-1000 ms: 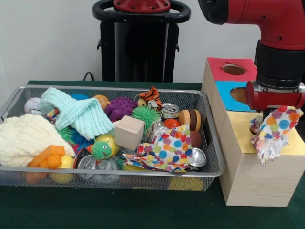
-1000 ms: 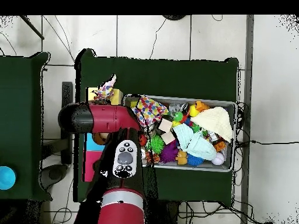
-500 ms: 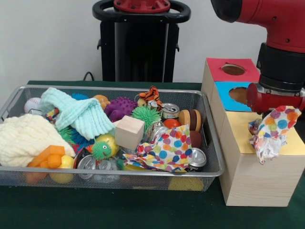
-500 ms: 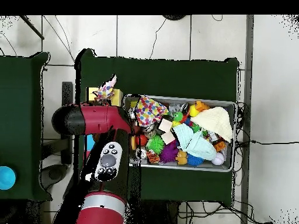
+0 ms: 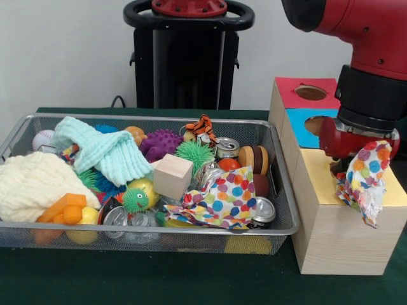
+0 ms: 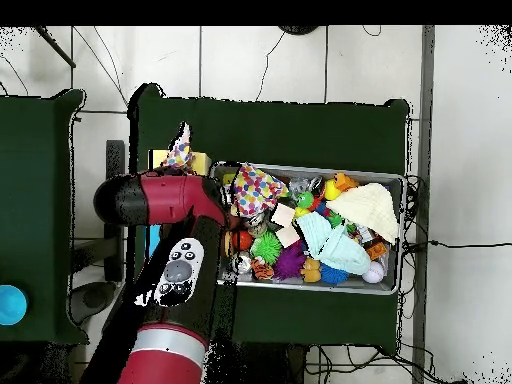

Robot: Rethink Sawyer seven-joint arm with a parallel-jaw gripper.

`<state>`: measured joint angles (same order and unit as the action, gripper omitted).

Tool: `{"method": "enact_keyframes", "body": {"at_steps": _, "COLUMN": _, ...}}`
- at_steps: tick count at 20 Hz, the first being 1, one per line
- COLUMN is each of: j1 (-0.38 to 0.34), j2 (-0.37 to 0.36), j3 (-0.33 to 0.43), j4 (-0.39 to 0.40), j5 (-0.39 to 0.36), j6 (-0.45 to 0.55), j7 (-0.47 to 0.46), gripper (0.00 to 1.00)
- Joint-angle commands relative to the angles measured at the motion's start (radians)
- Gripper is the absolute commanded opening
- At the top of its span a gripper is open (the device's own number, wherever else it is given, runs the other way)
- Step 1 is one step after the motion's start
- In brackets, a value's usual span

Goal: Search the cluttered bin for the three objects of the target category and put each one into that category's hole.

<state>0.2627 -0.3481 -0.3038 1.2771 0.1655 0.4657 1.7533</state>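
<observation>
My gripper (image 5: 344, 170) hangs over the yellow top (image 5: 318, 184) of the wooden sorting box, shut on a polka-dot cloth (image 5: 365, 179) that drapes down over the middle of the box's front edge. The cloth and wrist hide the fingers and the yellow hole. From above, the same cloth (image 6: 179, 152) shows beside the red arm (image 6: 165, 200). A second polka-dot cloth (image 5: 219, 200) lies at the front right of the mesh bin (image 5: 284, 190), on top of cans. A cream knitted cloth (image 5: 32, 184) and a mint knitted cloth (image 5: 105, 152) lie at the bin's left.
Behind the yellow section the box has a blue section (image 5: 303, 121) and a red section (image 5: 308, 92), each with a round hole. The bin also holds a wooden cube (image 5: 172, 176), spiky balls, drink cans, orange blocks and a tiger toy (image 5: 202, 127).
The wrist has turned and shifted slightly left over the yellow section. The held cloth now hangs narrower and a little lower. The bin's contents have not moved.
</observation>
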Motion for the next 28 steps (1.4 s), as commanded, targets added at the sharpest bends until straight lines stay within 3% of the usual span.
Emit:
{"method": "enact_keyframes", "body": {"at_steps": 1, "j1": -0.033, "j2": 0.069, "j3": -0.046, "j4": -0.066, "j5": 0.033, "j6": 0.149, "j7": 0.251, "gripper": 0.0}}
{"method": "enact_keyframes", "body": {"at_steps": 10, "j1": -0.049, "j2": 0.091, "j3": -0.038, "j4": -0.104, "j5": 0.069, "j6": 0.277, "j7": 0.258, "gripper": 0.0}}
{"method": "enact_keyframes", "body": {"at_steps": 15, "j1": -0.07, "j2": 0.077, "j3": 0.02, "j4": -0.082, "j5": 0.086, "j6": 0.303, "j7": 0.214, "gripper": 0.0}}
{"method": "enact_keyframes", "body": {"at_steps": 17, "j1": -0.076, "j2": 0.024, "j3": 0.059, "j4": -0.03, "j5": 0.099, "j6": 0.296, "j7": 0.18, "gripper": 0.0}}
{"method": "enact_keyframes", "body": {"at_steps": 21, "j1": -0.072, "j2": -0.114, "j3": 0.101, "j4": 0.073, "j5": 0.131, "j6": 0.379, "j7": 0.139, "gripper": 0.0}}
{"method": "enact_keyframes", "body": {"at_steps": 24, "j1": -0.083, "j2": -0.163, "j3": 0.128, "j4": 0.125, "j5": 0.142, "j6": 0.38, "j7": 0.106, "gripper": 0.0}}
{"method": "enact_keyframes", "body": {"at_steps": 28, "j1": -0.074, "j2": -0.199, "j3": 0.112, "j4": 0.131, "j5": 0.127, "j6": 0.397, "j7": 0.111, "gripper": 0.0}}
